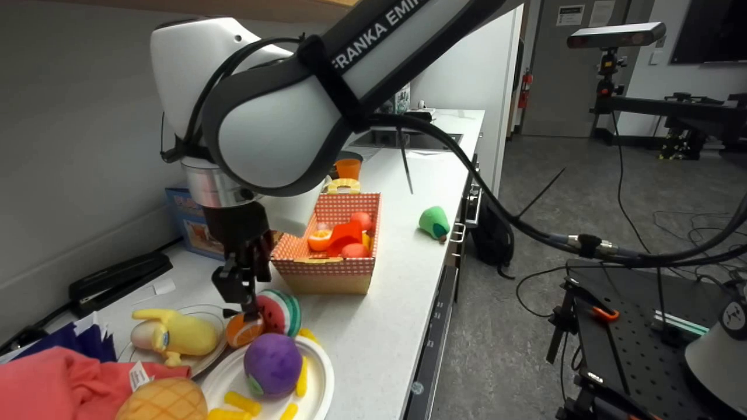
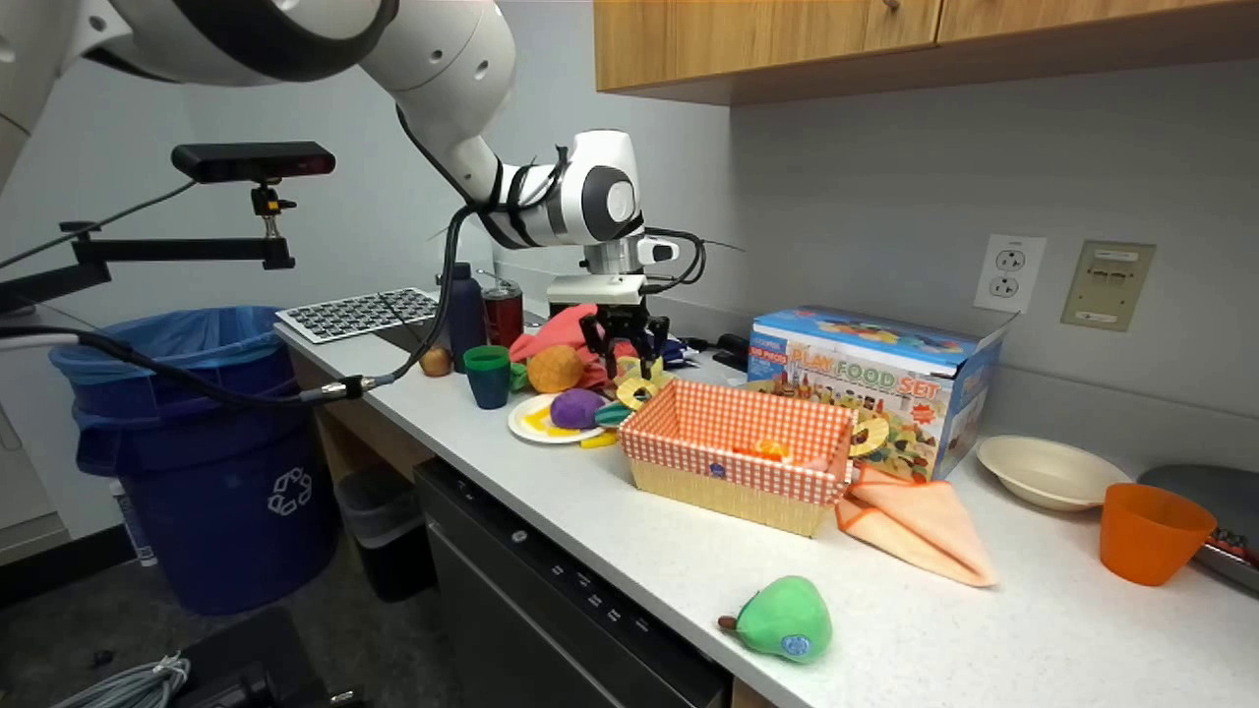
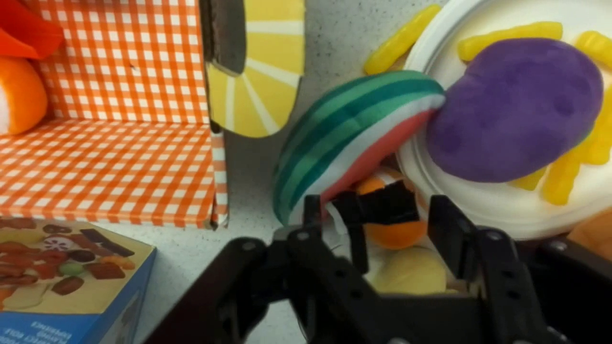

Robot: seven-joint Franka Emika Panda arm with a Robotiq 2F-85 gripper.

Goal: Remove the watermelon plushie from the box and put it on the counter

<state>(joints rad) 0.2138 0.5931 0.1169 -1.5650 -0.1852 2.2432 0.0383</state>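
In the wrist view the pincer [image 3: 375, 215] stands spread, holding nothing that I can make out, above an orange toy [image 3: 394, 236]. The watermelon toy [image 3: 358, 138] lies near twelve o'clock of it, out of the box [image 3: 119, 71]; whether the pincer touches it, I cannot tell. With the box at nine o'clock and a plate [image 3: 478, 205] bearing a purple toy [image 3: 514, 110] at three, its neighbours probably keep it from rolling. The box's yellow handle [image 3: 275, 52] juts towards it, so rising straight up looks the safest way out.

In an exterior view, the watermelon toy sits on the counter [image 1: 402, 256], at seven o'clock of the box, so the job looks done. The strip from box to front edge, with a green pear [image 1: 434, 221] at three o'clock, offers the most open room.

In an exterior view, a printed carton [image 2: 846, 383] at two o'clock of the box and a napkin [image 2: 910, 521] at four narrow the room behind; only some green of the watermelon toy shows, near ten.
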